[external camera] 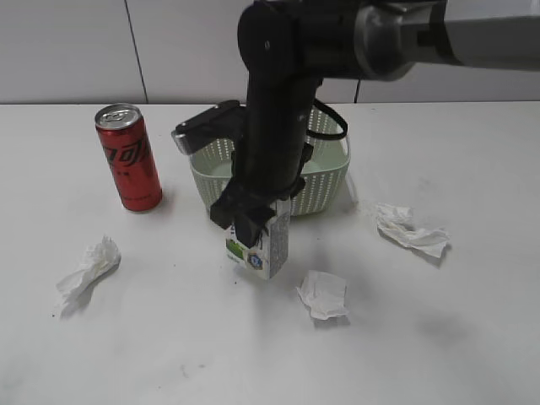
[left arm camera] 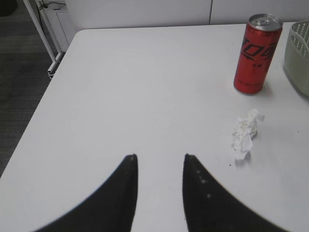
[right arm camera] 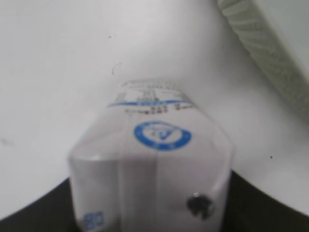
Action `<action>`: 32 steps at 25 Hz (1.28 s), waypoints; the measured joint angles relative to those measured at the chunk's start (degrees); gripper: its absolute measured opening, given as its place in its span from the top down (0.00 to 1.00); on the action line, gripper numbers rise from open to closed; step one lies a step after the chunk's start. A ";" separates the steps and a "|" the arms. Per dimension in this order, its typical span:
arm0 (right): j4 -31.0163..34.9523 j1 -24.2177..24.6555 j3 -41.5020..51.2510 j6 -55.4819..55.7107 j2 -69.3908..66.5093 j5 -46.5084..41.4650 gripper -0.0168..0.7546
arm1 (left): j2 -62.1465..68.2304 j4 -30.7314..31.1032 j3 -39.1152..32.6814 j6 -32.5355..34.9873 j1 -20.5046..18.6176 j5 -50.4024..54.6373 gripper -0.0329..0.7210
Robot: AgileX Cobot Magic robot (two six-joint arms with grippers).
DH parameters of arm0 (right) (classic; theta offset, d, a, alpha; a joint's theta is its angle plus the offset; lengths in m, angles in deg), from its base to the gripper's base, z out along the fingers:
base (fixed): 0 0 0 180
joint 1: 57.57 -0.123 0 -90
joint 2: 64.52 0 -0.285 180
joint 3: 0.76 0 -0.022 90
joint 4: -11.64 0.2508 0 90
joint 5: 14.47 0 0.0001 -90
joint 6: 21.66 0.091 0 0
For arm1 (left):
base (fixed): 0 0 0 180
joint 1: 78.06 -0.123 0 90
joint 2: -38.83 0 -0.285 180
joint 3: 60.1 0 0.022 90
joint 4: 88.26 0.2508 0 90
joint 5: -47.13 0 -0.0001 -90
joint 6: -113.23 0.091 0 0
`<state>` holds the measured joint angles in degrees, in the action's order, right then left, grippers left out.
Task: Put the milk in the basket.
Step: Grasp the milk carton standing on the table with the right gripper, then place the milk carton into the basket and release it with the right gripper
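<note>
The milk [external camera: 268,249] is a small white carton with blue print. It stands upright in front of the basket [external camera: 325,181], a pale green perforated one. My right gripper [external camera: 251,218] comes down from above and is shut on the carton's upper part. In the right wrist view the milk [right arm camera: 154,145] fills the space between the black fingers [right arm camera: 149,203], and the basket's rim [right arm camera: 270,48] shows at the upper right. I cannot tell whether the carton rests on the table. My left gripper [left arm camera: 159,157] is open and empty over bare table, far left of the basket [left arm camera: 299,53].
A red soda can [external camera: 128,158] stands left of the basket and also shows in the left wrist view [left arm camera: 257,53]. Crumpled tissues lie at the front left [external camera: 87,270], front middle [external camera: 323,294] and right [external camera: 409,229]. One tissue [left arm camera: 246,133] lies near the can.
</note>
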<state>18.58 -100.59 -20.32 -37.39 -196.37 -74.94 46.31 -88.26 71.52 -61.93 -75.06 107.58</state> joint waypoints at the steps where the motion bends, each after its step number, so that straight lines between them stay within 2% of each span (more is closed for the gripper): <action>1: -0.01 0.00 -2.06 -0.01 0.00 -2.47 0.52 | 0.00 0.00 0.00 0.00 0.00 0.00 0.64; 4: -0.01 0.00 -8.17 0.05 0.00 -7.80 0.52 | 0.00 0.00 0.00 0.00 0.00 0.00 0.64; 7: -1.21 0.00 -13.18 0.82 0.78 -8.51 0.52 | 0.00 0.00 0.00 0.00 0.00 0.00 0.64; 12: -8.36 0.54 -19.07 3.45 2.87 -8.73 0.52 | 0.00 0.00 0.00 0.00 0.00 0.00 0.64; 14: -10.55 1.29 -19.60 4.28 3.13 -7.88 0.52 | 0.00 0.00 0.00 0.00 0.00 0.00 0.64; 24: -12.93 7.99 -19.77 5.59 -3.69 0.99 0.52 | 0.00 0.00 0.00 0.00 0.00 0.00 0.64; 32: -12.95 8.56 -19.77 5.77 -11.69 5.18 0.52 | 0.00 0.00 0.00 0.00 0.00 0.00 0.64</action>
<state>5.63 -92.04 -40.09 -31.62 -208.06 -69.76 46.31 -88.26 71.52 -61.93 -75.06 107.58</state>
